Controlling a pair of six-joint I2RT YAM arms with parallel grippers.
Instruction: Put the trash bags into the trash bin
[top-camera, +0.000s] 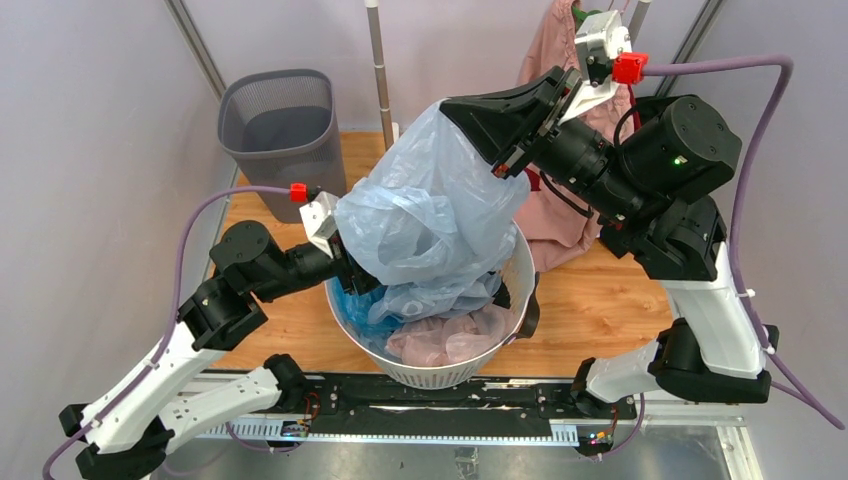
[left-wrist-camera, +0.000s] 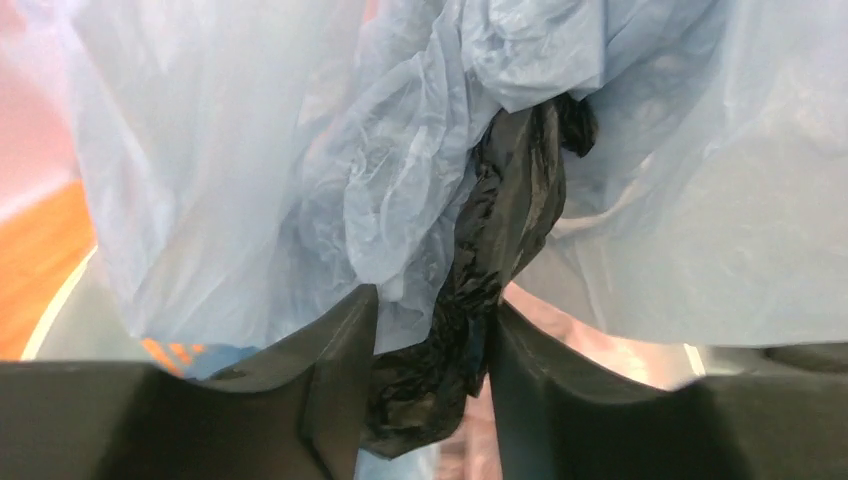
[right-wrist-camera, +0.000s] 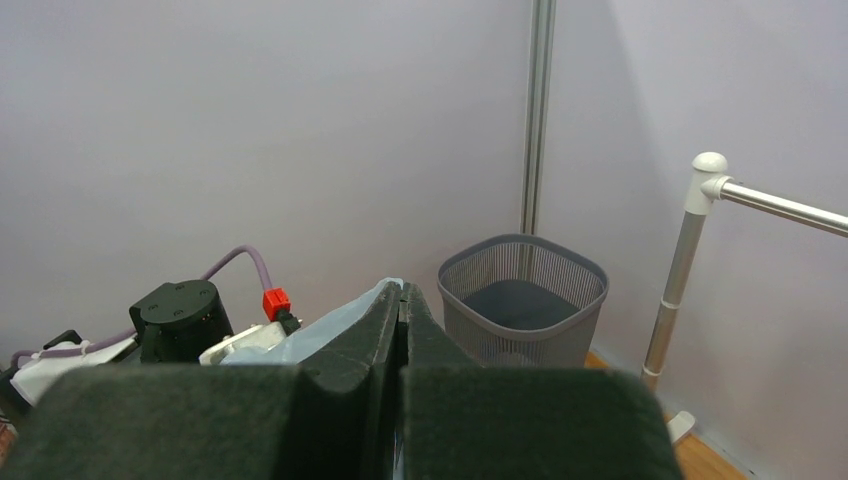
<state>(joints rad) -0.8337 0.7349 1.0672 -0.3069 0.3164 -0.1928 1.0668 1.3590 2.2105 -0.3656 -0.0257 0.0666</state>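
At the middle of the tabletop's near edge stands a round white slotted plastic basket (top-camera: 440, 372), and above it hangs a large pale blue see-through plastic bag (top-camera: 430, 210). The bag's top is clenched between the right fingers (top-camera: 512, 150), which are pressed flat together high over the tabletop's centre. The film billows down from there into the basket. The right wrist view shows those fingers (right-wrist-camera: 395, 310) closed tight, with a sliver of the pale blue bag (right-wrist-camera: 330, 322) just to their left. The left fingers (top-camera: 338, 250) reach in at the basket's left rim, under the hanging film. In the left wrist view they (left-wrist-camera: 350, 340) stand apart on either side of a twisted black crinkly plastic bag (left-wrist-camera: 500, 230) and touch it on both sides. I cannot tell whether they truly pinch it. The pale blue bag (left-wrist-camera: 250, 150) fills the view behind. A crumpled pink see-through plastic bag lies in the basket beneath the other bags. The dark grey mesh trash bin (top-camera: 300, 170) stands at the tabletop's far left corner, well apart from the bags, and nothing shows inside it (right-wrist-camera: 500, 335).
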